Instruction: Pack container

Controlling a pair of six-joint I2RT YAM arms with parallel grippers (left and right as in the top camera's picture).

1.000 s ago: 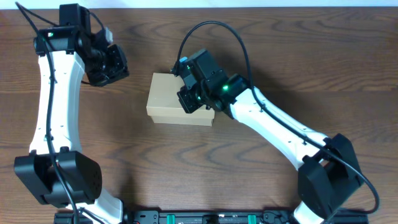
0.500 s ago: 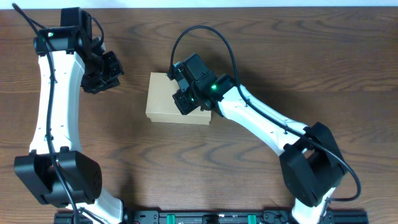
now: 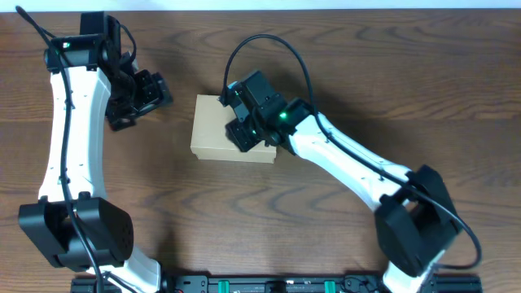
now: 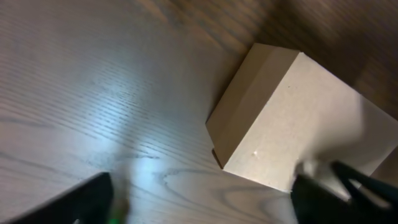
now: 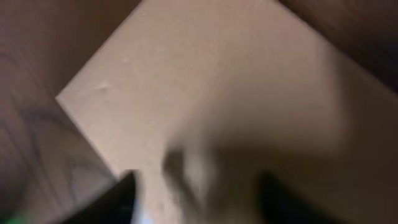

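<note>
Dark wood-grain surface (image 3: 423, 73), kinda glossy in spots. The box (image 3: 213, 130) is plain tan cardboard, matte, rectangular with crisp edges, flap down, sitting flat around the middle. The right tool (image 3: 244, 130) is low over its right end, its fingers a bit over half open. The left tool (image 3: 146, 91) hangs off to the box's left, fingers wide apart.

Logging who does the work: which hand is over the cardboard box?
The right hand, low over one end of the container; the left hand hangs beside it over the table, apart from it.
</note>
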